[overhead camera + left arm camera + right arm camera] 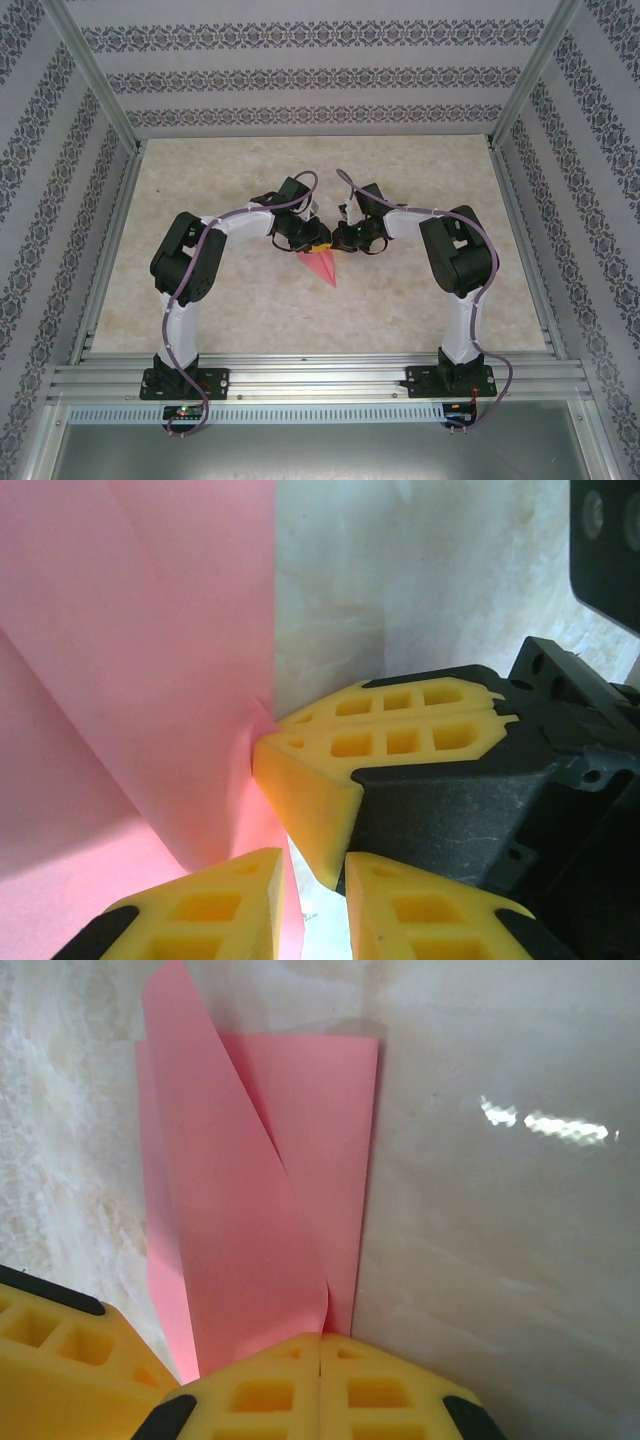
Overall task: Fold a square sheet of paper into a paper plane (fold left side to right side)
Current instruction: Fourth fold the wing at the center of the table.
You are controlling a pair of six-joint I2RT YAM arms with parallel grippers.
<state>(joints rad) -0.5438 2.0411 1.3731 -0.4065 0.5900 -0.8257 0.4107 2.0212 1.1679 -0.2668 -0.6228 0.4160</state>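
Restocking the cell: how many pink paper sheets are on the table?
1: the pink paper lies partly folded at the middle of the table; another sheet beneath could be hidden.

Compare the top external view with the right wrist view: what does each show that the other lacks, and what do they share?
Top external: the whole left arm and right arm, and the patterned walls. Right wrist: the pink paper close up, one flap folded diagonally across it, and glare on the table. Shared: the paper, the table, and the right gripper, shut.
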